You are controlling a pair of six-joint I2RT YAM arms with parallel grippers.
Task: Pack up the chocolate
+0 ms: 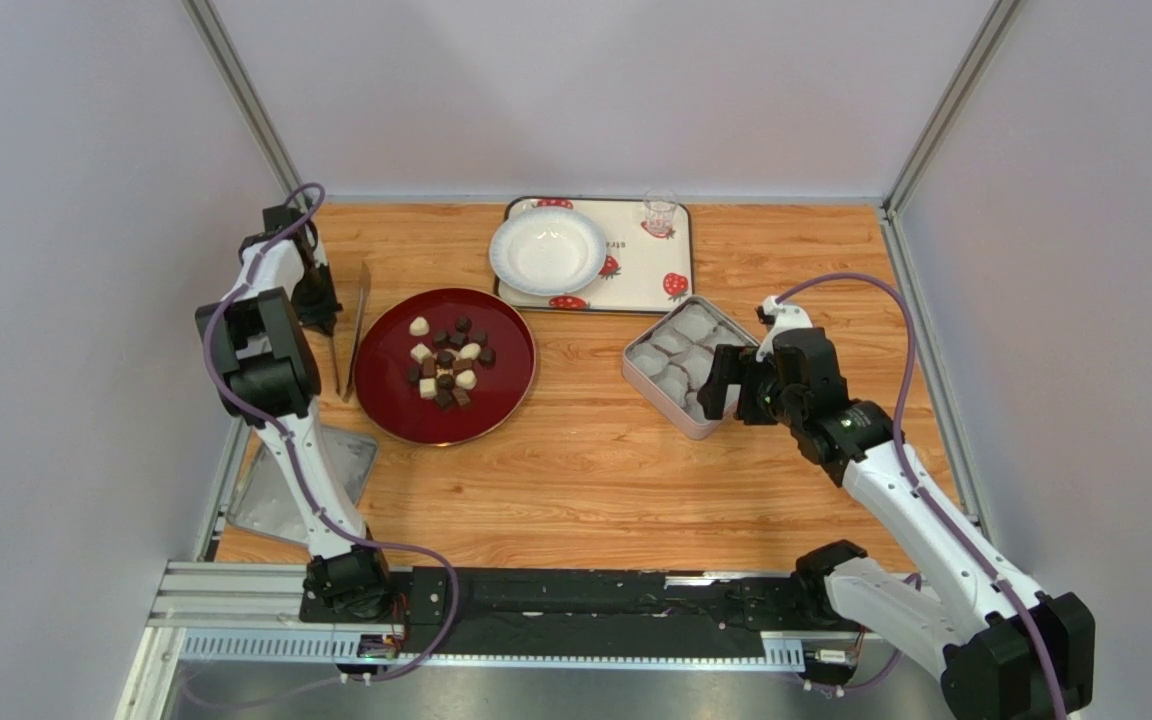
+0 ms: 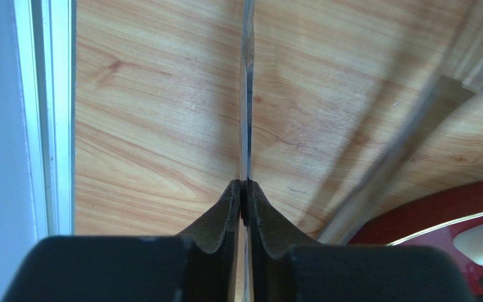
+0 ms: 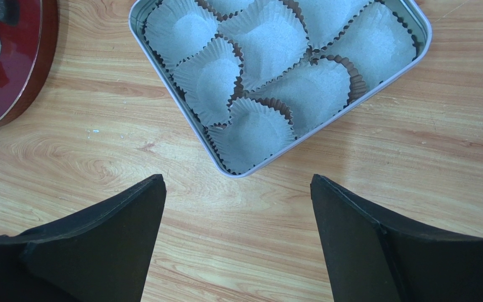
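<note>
Left of plate: your left tool pinched on tongs, long axis along the rim; chocolate lies rightward. Right tool wide.

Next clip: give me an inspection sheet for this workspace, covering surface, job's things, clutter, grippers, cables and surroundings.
Surface: wooden table, no spills seen.
Job's things: chocolate, dark and white pieces, on the red plate; square tin of empty paper cups; metal tongs left of the plate.
Clutter: white bowl and clear cup on the strawberry tray; grey sheet at the near left.
Grippers: left gripper shut on the metal tongs; right gripper open, empty, by the tin's corner.
Cables: purple cables, one along each arm, touching no item.
Surroundings: grey walls; metal frame posts and a rail.
</note>
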